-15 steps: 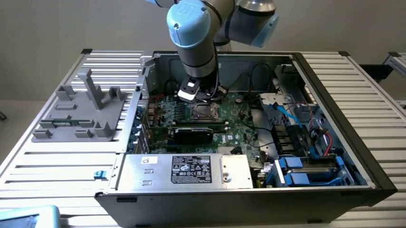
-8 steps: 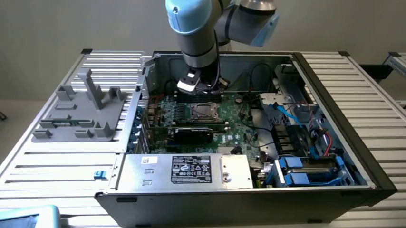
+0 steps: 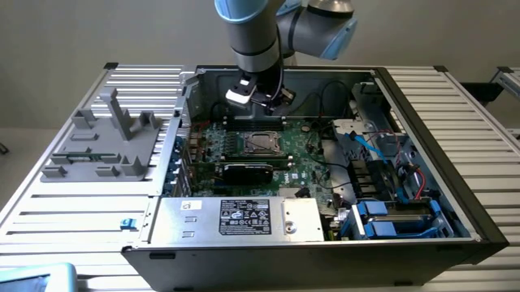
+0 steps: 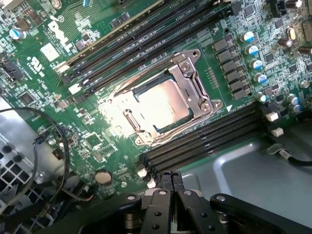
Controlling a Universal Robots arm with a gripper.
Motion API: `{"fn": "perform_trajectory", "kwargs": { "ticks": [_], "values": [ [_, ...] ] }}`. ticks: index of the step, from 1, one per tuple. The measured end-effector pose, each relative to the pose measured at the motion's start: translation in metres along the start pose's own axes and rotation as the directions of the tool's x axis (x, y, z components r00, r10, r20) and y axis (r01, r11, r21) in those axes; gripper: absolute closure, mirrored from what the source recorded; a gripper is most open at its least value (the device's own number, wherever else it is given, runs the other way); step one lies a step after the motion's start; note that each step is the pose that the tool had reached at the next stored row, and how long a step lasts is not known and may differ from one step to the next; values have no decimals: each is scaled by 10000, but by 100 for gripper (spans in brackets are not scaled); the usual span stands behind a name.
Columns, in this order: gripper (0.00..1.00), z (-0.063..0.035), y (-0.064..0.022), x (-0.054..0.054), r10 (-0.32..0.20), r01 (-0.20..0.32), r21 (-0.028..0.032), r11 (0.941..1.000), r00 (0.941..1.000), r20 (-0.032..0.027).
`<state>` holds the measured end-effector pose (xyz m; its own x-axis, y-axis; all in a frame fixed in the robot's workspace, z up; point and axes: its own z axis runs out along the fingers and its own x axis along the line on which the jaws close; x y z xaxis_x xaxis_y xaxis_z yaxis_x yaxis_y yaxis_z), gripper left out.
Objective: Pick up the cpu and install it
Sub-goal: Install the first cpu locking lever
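Claw [image 4: 170,183]: fingers pressed together, empty, hanging above the motherboard [image 4: 97,146] inside the open case [image 3: 430,146] on the table [image 3: 73,207]. Cpu [image 4: 163,105]: lying flat in its socket [image 4: 192,80] on the board, under the metal frame. In the exterior view the cpu [image 3: 262,143] lies at about 6 o'clock from the claw [image 3: 264,100], below it and apart. Square chip, no long axis. Grey fixture [image 3: 101,143] stands outside the case, toward 9 o'clock.

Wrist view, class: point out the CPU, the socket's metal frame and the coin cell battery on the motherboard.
CPU [image 4: 163,105], wrist view: middle of its shiny metal top.
Socket frame [image 4: 195,87], wrist view: the metal bar along one side of the CPU.
Coin cell battery [image 4: 103,176], wrist view: centre of its round face.
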<state>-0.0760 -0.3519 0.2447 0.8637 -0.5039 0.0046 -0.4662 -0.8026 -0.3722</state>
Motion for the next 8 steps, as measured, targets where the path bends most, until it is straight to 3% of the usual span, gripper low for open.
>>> {"fn": "perform_trajectory", "kwargs": {
  "ticks": [1,4,8],
  "values": [
    [88,-1,-2,-1,-29,28,-143,9999,10000,-30],
    [88,0,-4,-6,-131,124,-701,9975,9999,-100],
    [88,0,-5,-17,-227,215,-1519,9882,9997,-63]
  ]
}}
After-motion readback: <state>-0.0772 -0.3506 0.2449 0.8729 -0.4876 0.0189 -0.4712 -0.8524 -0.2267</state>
